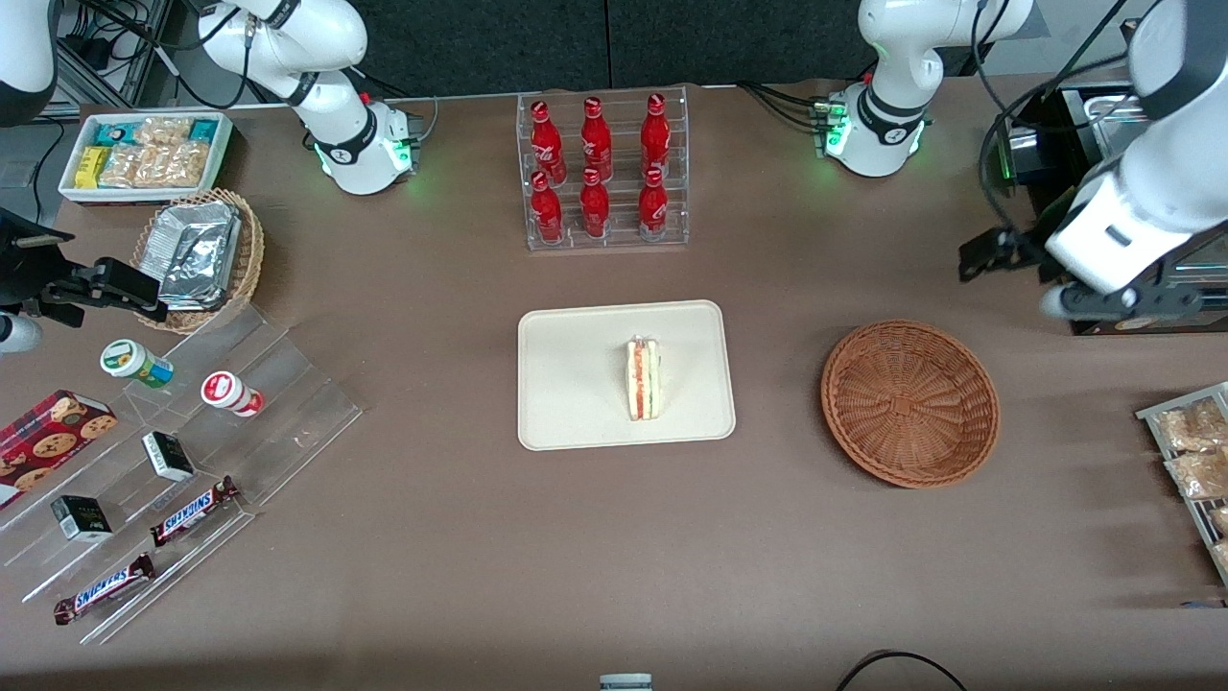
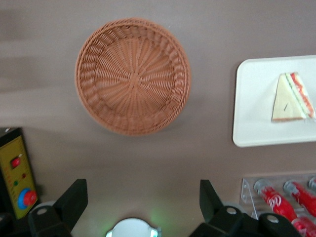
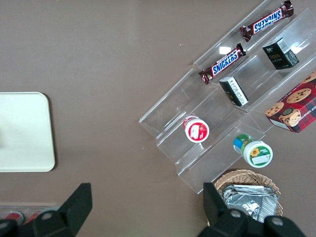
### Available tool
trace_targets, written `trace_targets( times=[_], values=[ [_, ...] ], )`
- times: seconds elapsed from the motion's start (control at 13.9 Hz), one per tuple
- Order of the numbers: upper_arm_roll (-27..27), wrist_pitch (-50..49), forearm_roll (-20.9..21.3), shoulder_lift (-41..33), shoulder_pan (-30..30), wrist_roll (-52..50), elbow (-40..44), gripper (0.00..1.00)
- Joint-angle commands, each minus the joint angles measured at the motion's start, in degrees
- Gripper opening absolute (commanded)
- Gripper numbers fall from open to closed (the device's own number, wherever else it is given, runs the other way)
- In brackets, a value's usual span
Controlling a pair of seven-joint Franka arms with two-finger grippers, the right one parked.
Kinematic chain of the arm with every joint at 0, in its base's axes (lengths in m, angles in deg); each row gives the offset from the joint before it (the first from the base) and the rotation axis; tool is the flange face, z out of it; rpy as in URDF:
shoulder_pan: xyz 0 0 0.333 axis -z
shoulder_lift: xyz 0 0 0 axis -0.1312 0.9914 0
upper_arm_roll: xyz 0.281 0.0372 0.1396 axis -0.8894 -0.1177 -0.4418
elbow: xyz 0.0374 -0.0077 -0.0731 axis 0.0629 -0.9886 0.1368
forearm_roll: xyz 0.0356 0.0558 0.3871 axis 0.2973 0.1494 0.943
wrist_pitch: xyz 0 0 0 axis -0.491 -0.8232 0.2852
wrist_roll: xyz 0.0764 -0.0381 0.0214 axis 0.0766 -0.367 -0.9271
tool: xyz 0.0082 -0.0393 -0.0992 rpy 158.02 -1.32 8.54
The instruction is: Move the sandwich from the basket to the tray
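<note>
Clear acrylic stepped shelf (image 1: 163,461) sits at the parked arm's end of the table with Snickers bars (image 1: 192,510), small dark boxes (image 1: 168,455), two small cups (image 1: 137,363) and a cookie box (image 1: 48,437). Farther from the front camera there: tan wicker basket (image 1: 247,275) of foil packets, white bin (image 1: 144,154) of snacks. Mid-table: clear rack (image 1: 602,168) of red bottles; nearer the camera, the cream tray (image 1: 576,403). Sandwich (image 1: 643,379) stands on the tray, filling edge up, toward the basket end. Reddish-brown basket (image 1: 909,403) is beside the tray, apart from it, nothing inside. Wire rack of snack bags (image 1: 1194,461) at the working arm's table edge. Nothing sits between basket and tray.

Left arm is raised near the working end, above the table, farther from the camera than the basket. Gripper (image 2: 143,205) looks down at basket and tray, fingers (image 2: 74,200) spread wide, holding nothing.
</note>
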Motion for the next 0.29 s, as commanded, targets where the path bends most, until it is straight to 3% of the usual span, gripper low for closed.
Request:
trace_targets(
  times=[0.0,0.22],
  values=[
    [0.3,-3.1,-0.1,-0.9,-1.8,1.2,1.5,1.00],
    [-1.0,-3.2,0.2,-1.6,-1.9,1.1,1.3,1.00]
  ],
)
